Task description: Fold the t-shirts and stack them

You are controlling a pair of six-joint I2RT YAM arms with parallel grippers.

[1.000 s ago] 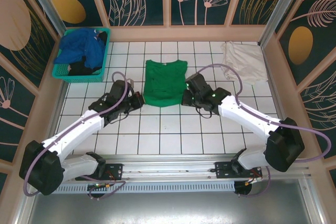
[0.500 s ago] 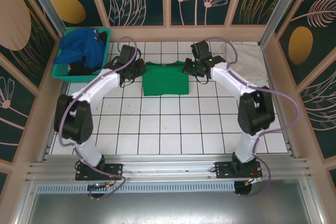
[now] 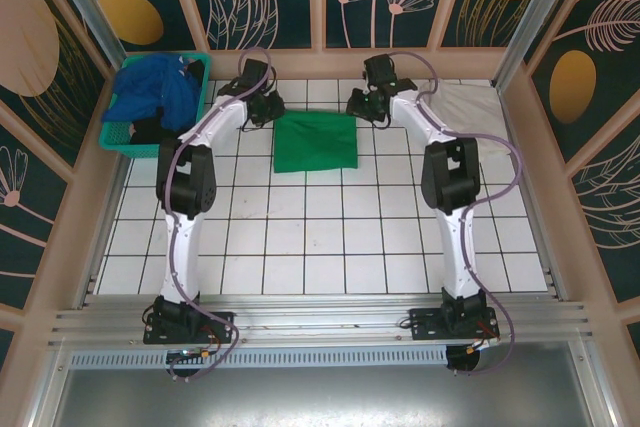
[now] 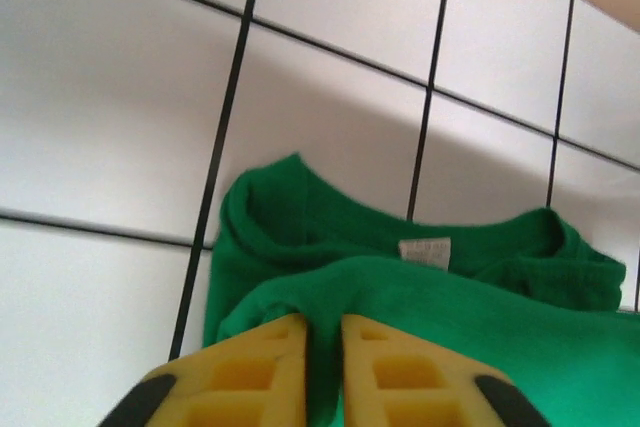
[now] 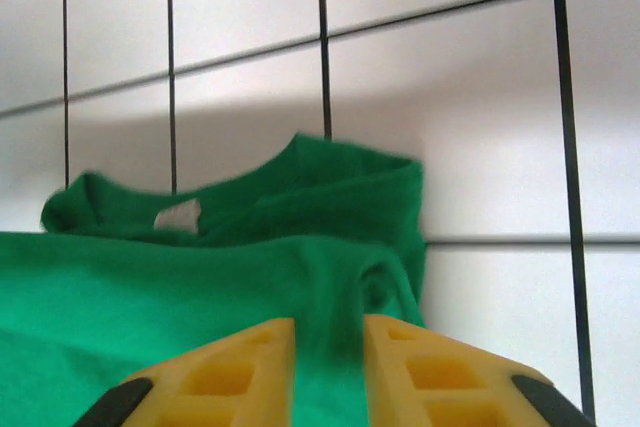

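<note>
Left wrist view: the left gripper (image 4: 322, 325) holds its yellow fingers (image 4: 250, 372) a narrow slit apart. A ridge of the green shirt (image 4: 470, 317) runs into the slit, and I cannot tell whether it is pinched. Beyond the fingertips, toward 12 o'clock, the cloth lies doubled. The top layer's edge sits just short of the ribbed collar, where a small white label (image 4: 425, 252) shows.

The right wrist view shows the same thing mirrored. The right gripper (image 5: 330, 327) has a slightly wider gap over puckered green cloth (image 5: 150, 287), and again I cannot tell if it grips. Its label (image 5: 177, 216) sits at 10 o'clock from the tips.

From the top camera, the left gripper (image 3: 268, 107) and right gripper (image 3: 360, 105) sit at the far corners of the green shirt (image 3: 316, 142). The shirt is folded into a plain, bright, near-square block on the tiled table (image 3: 320, 247), toward 12 o'clock from the centre. A white shirt (image 3: 470, 107) lies crumpled at 2 o'clock. A blue shirt (image 3: 155, 87) is heaped in the basket (image 3: 140, 148) at 10 o'clock.
</note>
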